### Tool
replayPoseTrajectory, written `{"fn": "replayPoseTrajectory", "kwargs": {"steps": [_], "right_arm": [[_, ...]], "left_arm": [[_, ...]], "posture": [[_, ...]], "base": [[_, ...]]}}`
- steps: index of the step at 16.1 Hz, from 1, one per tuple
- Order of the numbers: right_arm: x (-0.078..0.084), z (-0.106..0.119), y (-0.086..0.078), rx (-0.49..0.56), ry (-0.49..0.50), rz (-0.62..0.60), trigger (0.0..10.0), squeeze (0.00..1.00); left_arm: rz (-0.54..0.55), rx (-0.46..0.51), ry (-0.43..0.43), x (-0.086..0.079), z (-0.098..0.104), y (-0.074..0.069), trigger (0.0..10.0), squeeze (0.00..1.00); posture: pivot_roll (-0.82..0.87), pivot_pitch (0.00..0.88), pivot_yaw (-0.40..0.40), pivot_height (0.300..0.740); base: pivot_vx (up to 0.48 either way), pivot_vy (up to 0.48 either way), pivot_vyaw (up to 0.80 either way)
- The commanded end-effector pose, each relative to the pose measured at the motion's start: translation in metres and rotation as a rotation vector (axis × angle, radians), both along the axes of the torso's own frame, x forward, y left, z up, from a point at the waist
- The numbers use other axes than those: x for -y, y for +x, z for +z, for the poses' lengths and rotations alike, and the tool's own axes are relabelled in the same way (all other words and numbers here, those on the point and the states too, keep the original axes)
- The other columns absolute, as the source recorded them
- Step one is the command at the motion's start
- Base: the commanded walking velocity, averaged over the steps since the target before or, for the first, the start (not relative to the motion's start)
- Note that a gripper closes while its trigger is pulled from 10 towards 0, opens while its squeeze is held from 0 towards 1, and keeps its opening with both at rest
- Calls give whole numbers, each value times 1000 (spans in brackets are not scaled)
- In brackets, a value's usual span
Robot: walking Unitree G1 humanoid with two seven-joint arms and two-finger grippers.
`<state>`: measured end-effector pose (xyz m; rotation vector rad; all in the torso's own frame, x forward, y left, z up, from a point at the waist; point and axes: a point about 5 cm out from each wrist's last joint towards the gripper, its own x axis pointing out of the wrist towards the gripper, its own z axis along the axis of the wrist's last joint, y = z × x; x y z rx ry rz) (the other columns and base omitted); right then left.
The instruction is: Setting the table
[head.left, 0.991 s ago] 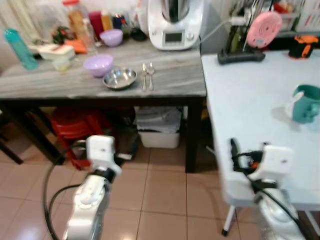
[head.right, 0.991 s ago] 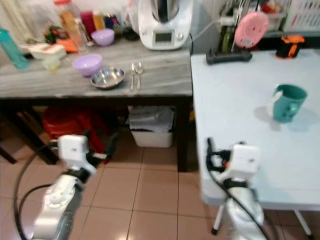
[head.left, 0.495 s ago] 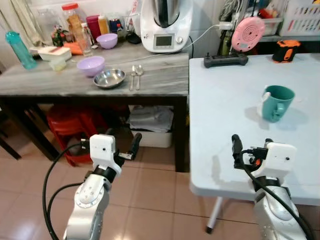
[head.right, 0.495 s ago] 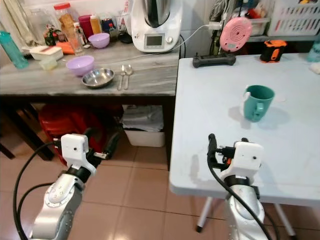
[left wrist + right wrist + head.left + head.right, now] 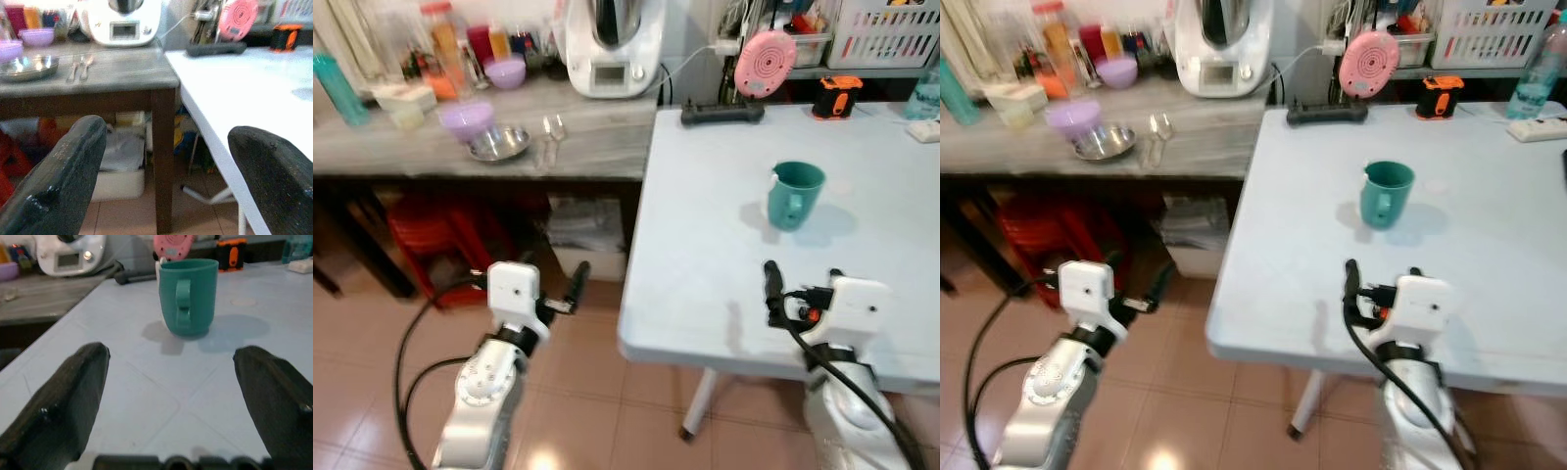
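A teal mug (image 5: 795, 194) stands upright on the white table (image 5: 705, 245), handle toward me. My right gripper (image 5: 171, 350) hovers open above the table's near edge, with the mug (image 5: 187, 296) straight ahead of its fingers and apart from them. On the grey wooden side table (image 5: 597, 162) to the left lie a steel bowl (image 5: 499, 143), a purple bowl (image 5: 467, 119) and two spoons (image 5: 551, 127). My left gripper (image 5: 166, 127) is held low over the floor, open and holding nothing, pointing at the gap between the two tables.
A white kitchen machine (image 5: 602, 44), bottles and a second purple bowl (image 5: 506, 70) crowd the back of the side table. A black power strip (image 5: 722, 113), pink disc (image 5: 766, 61) and orange tape measure (image 5: 840, 95) line the white table's far edge. Red stools (image 5: 440, 235) sit underneath.
The whole view has swung right, so the white table and mug now sit more central and the side table farther left. Both arms keep their pose, grippers still open.
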<state>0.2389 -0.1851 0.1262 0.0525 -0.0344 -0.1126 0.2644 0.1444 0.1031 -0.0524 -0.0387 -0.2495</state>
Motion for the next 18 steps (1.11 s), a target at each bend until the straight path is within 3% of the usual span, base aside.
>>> {"fn": "replayPoseTrajectory", "kwargs": {"steps": [1, 4, 9, 13, 18], "right_arm": [[-2, 2, 2, 8, -3, 12, 10000, 0], [-1, 2, 1, 9, -6, 9, 10000, 0], [2, 3, 12, 4, -20, 0, 10000, 0], [-8, 9, 31, 29, -68, 61, 10000, 0], [-24, 21, 65, 41, -131, 149, 10000, 0]], "left_arm": [[18, 2, 12, -5, 1, 1, 10000, 0], [23, -1, 13, -5, 0, -1, 10000, 0], [9, -25, -2, -4, -4, -4, 10000, 0], [-20, -34, -9, 3, -6, -7, 10000, 0], [-97, -45, -47, 13, 2, -16, 10000, 0]], "posture": [[-61, 17, 110, 740], [-61, 21, 111, 740], [-61, 49, 114, 740], [-50, 94, 111, 740], [-22, 222, 110, 740]], "base": [[0, -401, 0], [0, -391, 0], [0, 0, 0], [0, 0, 0], [0, 0, 0]]}}
